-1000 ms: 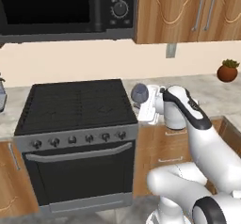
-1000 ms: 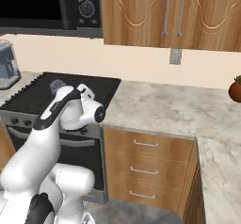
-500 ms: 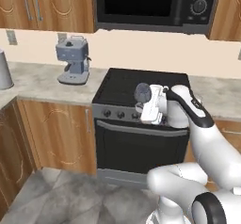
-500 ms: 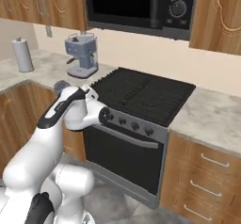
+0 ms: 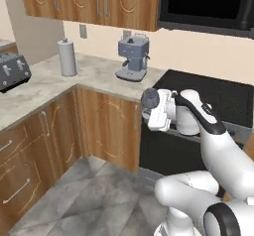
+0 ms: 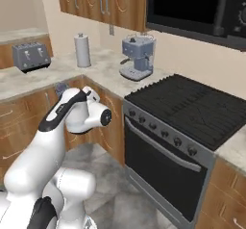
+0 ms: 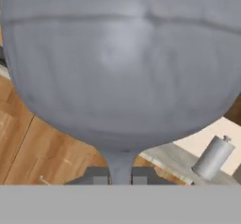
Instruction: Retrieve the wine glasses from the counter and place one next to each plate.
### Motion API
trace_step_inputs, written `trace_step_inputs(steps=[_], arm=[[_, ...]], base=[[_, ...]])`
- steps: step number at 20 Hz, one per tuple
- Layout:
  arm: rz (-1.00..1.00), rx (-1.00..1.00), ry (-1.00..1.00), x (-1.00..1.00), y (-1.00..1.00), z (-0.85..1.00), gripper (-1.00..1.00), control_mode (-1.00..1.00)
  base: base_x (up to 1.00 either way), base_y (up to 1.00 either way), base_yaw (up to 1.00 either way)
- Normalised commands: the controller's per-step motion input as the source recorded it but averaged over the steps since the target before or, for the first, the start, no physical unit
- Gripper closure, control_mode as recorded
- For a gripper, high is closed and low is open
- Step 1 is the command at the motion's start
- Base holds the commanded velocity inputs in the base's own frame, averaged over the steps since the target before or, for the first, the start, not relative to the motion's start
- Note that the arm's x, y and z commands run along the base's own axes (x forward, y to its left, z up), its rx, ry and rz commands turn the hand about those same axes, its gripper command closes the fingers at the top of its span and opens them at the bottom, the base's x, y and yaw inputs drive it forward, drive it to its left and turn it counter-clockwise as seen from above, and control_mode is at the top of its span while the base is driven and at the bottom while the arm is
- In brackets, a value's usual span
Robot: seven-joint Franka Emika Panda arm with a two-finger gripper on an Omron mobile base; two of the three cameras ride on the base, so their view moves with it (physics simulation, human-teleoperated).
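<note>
No legible text, seemingly

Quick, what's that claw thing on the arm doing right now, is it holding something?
End effector: shut on the stem of a wine glass, whose bowl shows ahead of the arm in the left base view.

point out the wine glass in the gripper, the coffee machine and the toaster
wine glass (image 7: 122, 63), hand view, on its rounded bowl
coffee machine (image 5: 133, 56), left base view, on its grey-blue body
toaster (image 6: 30, 56), right base view, on its front face
</note>
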Motion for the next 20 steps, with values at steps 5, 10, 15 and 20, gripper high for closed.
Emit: trace_step_inputs(steps=[5,10,15,20], arm=[[0.0,0.0,0.0,0.0,0.0,0.0,1.0,1.0],[0.0,0.0,0.0,0.0,0.0,0.0,1.0,1.0],[0.0,0.0,0.0,0.0,0.0,0.0,1.0,1.0],[0.0,0.0,0.0,0.0,0.0,0.0,1.0,1.0]], base=[[-0.32,0.21,0.52],[-0.36,0.28,0.56],[-0.12,0.1,0.53],[-0.23,0.03,0.52]])
